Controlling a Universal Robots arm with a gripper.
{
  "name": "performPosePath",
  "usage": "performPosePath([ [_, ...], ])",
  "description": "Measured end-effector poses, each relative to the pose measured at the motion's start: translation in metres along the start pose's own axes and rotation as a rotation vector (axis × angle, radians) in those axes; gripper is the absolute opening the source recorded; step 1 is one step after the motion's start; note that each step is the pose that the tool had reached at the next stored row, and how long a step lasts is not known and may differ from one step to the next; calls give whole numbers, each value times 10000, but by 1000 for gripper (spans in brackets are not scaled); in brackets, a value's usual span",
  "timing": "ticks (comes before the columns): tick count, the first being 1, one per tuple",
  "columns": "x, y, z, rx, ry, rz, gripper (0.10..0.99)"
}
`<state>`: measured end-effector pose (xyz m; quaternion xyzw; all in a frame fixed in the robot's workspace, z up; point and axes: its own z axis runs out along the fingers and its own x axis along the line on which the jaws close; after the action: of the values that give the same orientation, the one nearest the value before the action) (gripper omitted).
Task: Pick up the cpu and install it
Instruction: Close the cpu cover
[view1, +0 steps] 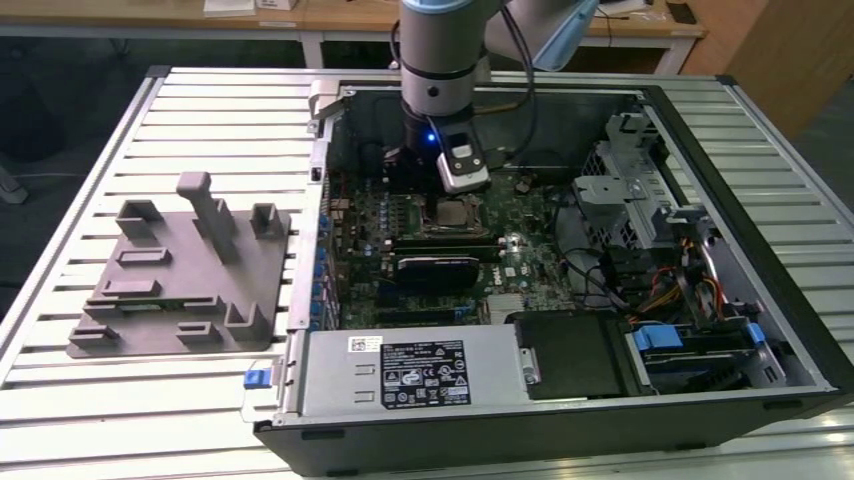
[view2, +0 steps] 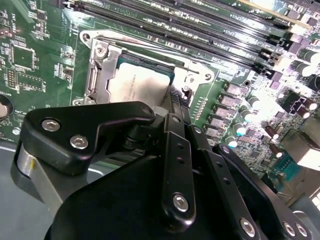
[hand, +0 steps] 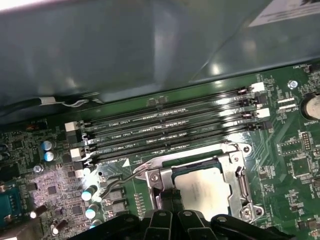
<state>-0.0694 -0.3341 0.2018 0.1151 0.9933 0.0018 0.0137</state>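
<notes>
silver-grey tubular arm (view1: 438, 60) with pale blue joint cap (view1: 558, 35), black wrist section (view1: 416, 135), small blue light (view1: 430, 137) (lit), white-and-black camera block (view1: 463, 165), black cable (view1: 533, 100), matte black gripper (hand: 171, 195) linkages, silver socket-head screws (view2: 181, 201)

A big silver table (view1: 80, 400) with long grooves stands in the middle. Far behind it are light wooden desks (view1: 340, 14) with white legs. The floor (view1: 60, 110) is dark grey. A brown wooden panel (view1: 781, 55) stands far off on the exterior view's right.
</notes>
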Motion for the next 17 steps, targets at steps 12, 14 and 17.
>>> performPosePath([
  [12,22,-5,31,-10,3,-402,110],
  [14,23,-6,37,-6,5,-440,110],
  [17,23,-6,45,-7,5,-452,110],
])
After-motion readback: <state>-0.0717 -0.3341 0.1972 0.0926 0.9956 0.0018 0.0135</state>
